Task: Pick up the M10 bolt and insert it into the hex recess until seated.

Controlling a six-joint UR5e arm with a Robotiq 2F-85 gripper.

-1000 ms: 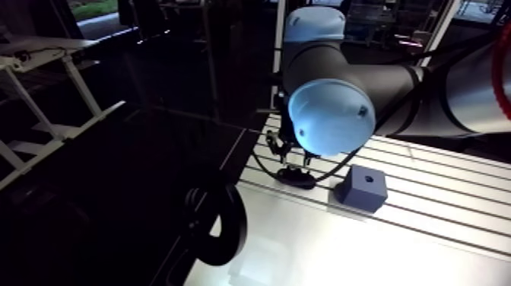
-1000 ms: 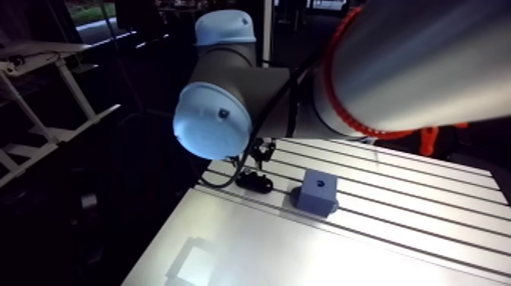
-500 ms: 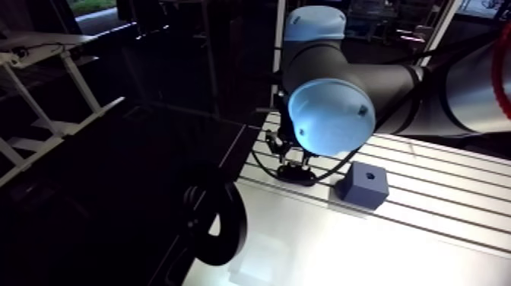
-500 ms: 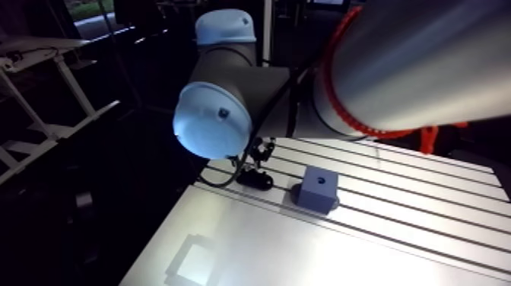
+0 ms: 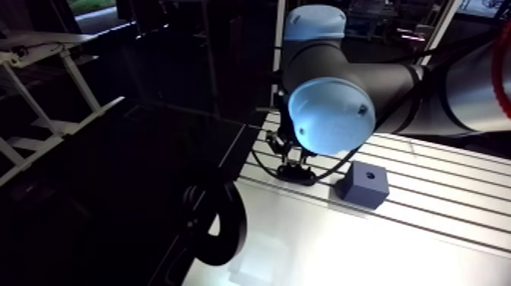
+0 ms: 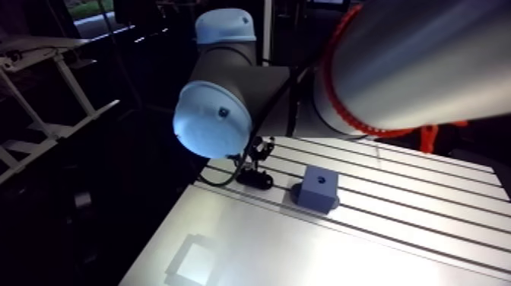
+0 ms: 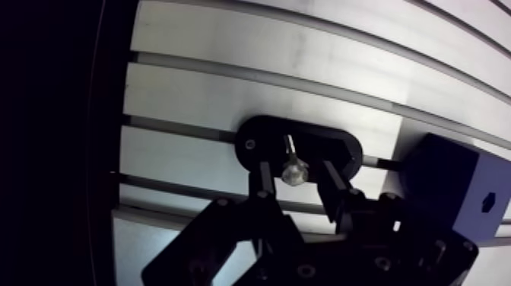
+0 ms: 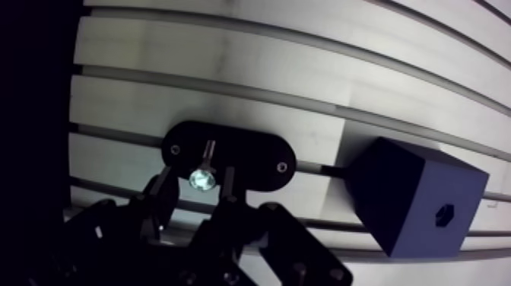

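Now: M10 bolt (image 7: 294, 173) upright on black oval holder (image 7: 342, 152), gripper (image 7: 295, 164) straddling it.
Arm view: gripper low over holder near the edge of the slotted table (image 5: 426, 228), dark blue block (image 5: 363, 185) just beside; layout same as earlier frames, whole view only slightly shifted. Wrist view: bolt small, bright hex head on top, shank running down to holder; fingers narrowly apart, one each side of head, slim gaps, not clamped. Hex recess (image 8: 445, 214) in block's face, bolt apart from it.

Dim rm, dark floor; white-framed desk (image 5: 46, 39) off to side; bright glare on slotted alu table (image 5: 426, 236).
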